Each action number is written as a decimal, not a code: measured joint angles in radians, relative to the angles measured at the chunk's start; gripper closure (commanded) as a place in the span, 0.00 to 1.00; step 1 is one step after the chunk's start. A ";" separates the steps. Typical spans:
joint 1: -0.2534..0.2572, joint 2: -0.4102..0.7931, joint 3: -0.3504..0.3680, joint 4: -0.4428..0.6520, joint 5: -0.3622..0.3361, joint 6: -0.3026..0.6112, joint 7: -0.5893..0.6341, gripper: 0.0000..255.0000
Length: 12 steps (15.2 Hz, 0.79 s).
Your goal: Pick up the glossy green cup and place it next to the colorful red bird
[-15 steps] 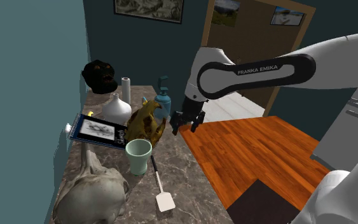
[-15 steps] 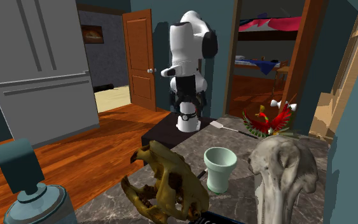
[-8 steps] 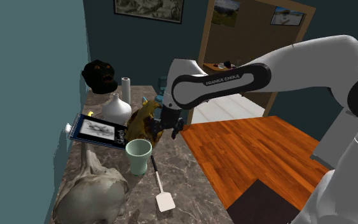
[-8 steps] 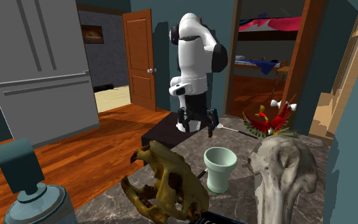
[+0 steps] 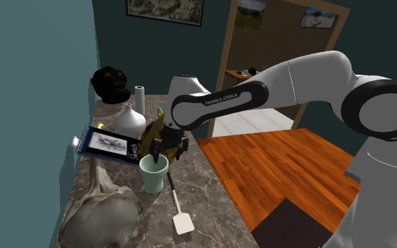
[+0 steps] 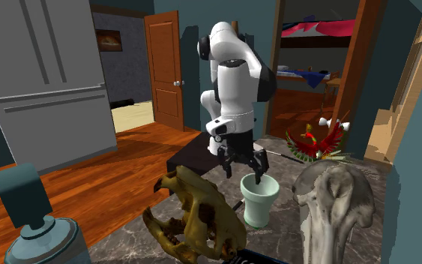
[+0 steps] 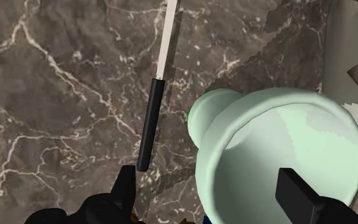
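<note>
the fingers (image 7: 296,194) stand wide apart and hold nothing. one fingertip hangs over the open mouth of the cup (image 7: 279,143). the other hangs outside its rim, near the end of the black handle of a spatula (image 7: 148,124). one side of the cup's wall thus lies between them, untouched. the gripper (image 6: 249,168) points down, just above the rim.

the cup, pale green, stands upright on the dark marbled counter (image 7: 50,95), between a yellow-brown skull (image 6: 194,217) and a pale bone-like piece (image 6: 333,199). the red bird (image 6: 312,142) sits behind the cup and toward the second exterior view's right, apart from it.

step in hand: approach for the grasp. lift and placement are not yet done.

next move, as judged: lower until the pads bracket the wall, then close on it. keep the outer finger off the spatula handle.
</note>
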 measured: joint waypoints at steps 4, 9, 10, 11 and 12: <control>0.006 0.026 -0.001 -0.017 -0.006 0.043 0.004 0.00; 0.007 0.030 0.000 -0.021 -0.007 0.052 0.006 0.00; 0.007 0.030 0.000 -0.021 -0.007 0.052 0.006 0.00; 0.007 0.030 0.000 -0.021 -0.007 0.052 0.006 1.00; 0.007 0.030 0.000 -0.021 -0.007 0.052 0.006 1.00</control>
